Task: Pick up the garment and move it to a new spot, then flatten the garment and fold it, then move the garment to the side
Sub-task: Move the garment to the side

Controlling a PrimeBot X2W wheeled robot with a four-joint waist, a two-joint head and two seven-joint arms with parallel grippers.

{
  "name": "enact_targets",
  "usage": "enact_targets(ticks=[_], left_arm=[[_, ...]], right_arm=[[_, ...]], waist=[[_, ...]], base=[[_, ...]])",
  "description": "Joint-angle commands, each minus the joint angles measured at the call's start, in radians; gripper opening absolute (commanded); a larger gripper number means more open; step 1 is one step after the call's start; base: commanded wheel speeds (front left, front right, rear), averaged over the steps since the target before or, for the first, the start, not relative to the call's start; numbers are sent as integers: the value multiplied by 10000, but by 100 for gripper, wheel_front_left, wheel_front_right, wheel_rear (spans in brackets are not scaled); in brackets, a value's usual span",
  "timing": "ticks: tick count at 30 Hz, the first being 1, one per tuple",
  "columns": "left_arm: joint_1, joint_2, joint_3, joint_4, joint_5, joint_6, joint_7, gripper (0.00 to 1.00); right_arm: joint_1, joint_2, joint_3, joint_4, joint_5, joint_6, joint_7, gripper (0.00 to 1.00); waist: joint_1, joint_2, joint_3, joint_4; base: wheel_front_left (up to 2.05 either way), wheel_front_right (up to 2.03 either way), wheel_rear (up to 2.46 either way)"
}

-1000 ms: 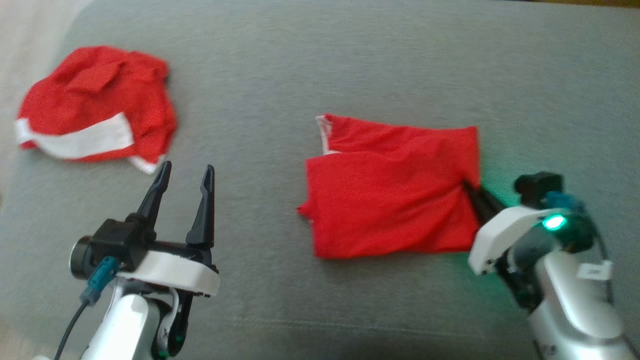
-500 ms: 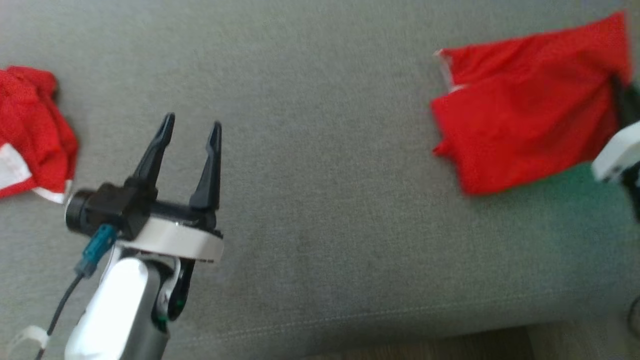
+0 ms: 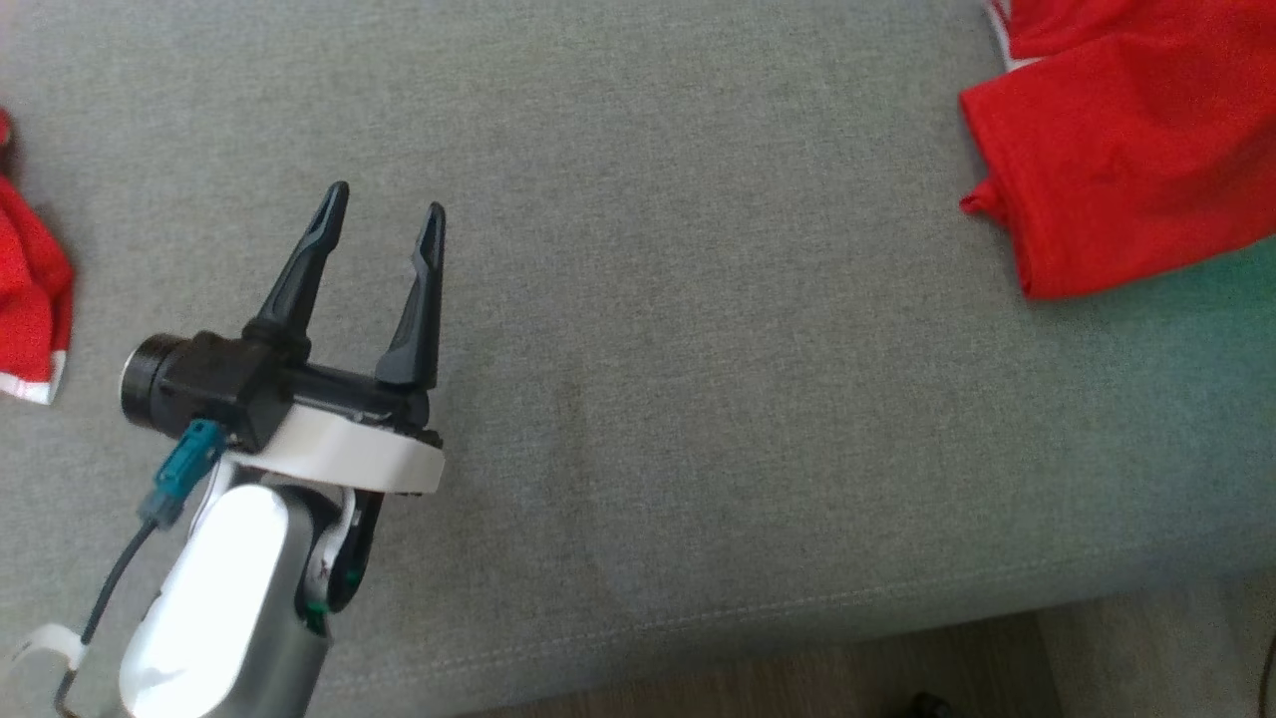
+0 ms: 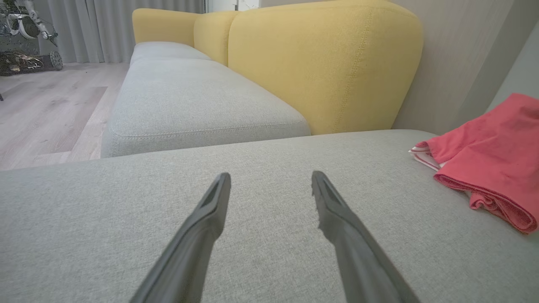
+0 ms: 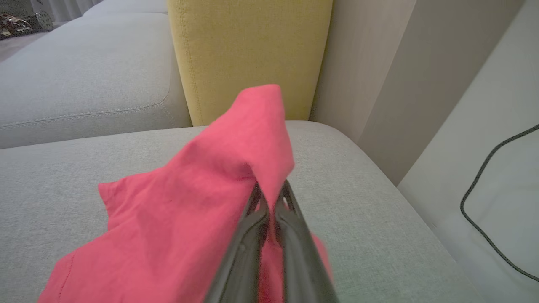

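Observation:
The red garment (image 3: 1126,150) lies folded at the far right of the grey seat cushion (image 3: 698,399). In the right wrist view my right gripper (image 5: 271,189) is shut on an edge of the garment (image 5: 189,202) and holds that edge lifted off the cushion in a peak. My left gripper (image 3: 387,199) stands open over bare cushion, well to the left of the garment, with nothing between its fingers. From the left wrist the open left gripper (image 4: 270,176) points across the cushion, with the garment (image 4: 492,160) off to its right.
A second, crumpled red garment with a white band (image 3: 30,289) lies at the cushion's left edge. A yellow backrest (image 4: 328,63) and another grey seat (image 4: 189,105) stand beyond. The cushion's front edge (image 3: 797,618) drops to the floor. A black cable (image 5: 492,198) hangs near the wall.
The whole head picture has shifted. The folded garment, still in my shut right gripper, now sits farther right of my left gripper. My left gripper stays open.

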Motion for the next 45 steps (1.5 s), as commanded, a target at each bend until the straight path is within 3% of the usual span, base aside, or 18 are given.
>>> enact_targets(ticks=[1, 11, 12, 15, 24, 32, 37, 45], left_arm=[[-386, 264, 401, -287, 84, -13, -81, 100], [-504, 321, 383, -262, 44, -36, -91, 100], [-503, 318, 379, -255, 37, -35, -92, 100], [-500, 303, 365, -213, 13, -40, -96, 100], [-299, 305, 404, -164, -22, 49, -106, 100], [151, 385, 565, -41, -158, 208, -111, 100], [486, 348, 620, 73, -267, 330, -113, 100], [1200, 326, 841, 189, -454, 547, -118, 100]], right_arm=[[-214, -117, -67, -302, -103, -7, -135, 0], [-310, 76, -149, -253, -397, -7, -335, 0], [-316, 108, -168, -262, -401, -7, -351, 11], [-233, 223, -170, -328, -446, -7, -364, 100], [516, 867, -264, -1225, -865, -7, -540, 100], [1773, 2148, 589, -2741, -1351, -7, -802, 100], [2647, 2976, 1387, -3301, -1351, -7, -1102, 100], [3755, 3337, 1826, -3620, -1254, -7, -1260, 100]], waist=[[-1, 0, 51, -40], [-1, 0, 153, -61], [-1, 0, 147, -54], [-1, 0, 117, -27], [-1, 0, -141, -64], [-1, 0, -660, -125], [-1, 0, -1084, 181], [-1, 0, -1913, 963]], base=[[0, 0, 0], [0, 0, 0], [0, 0, 0], [0, 0, 0], [0, 0, 0], [0, 0, 0], [0, 0, 0], [0, 0, 0]])
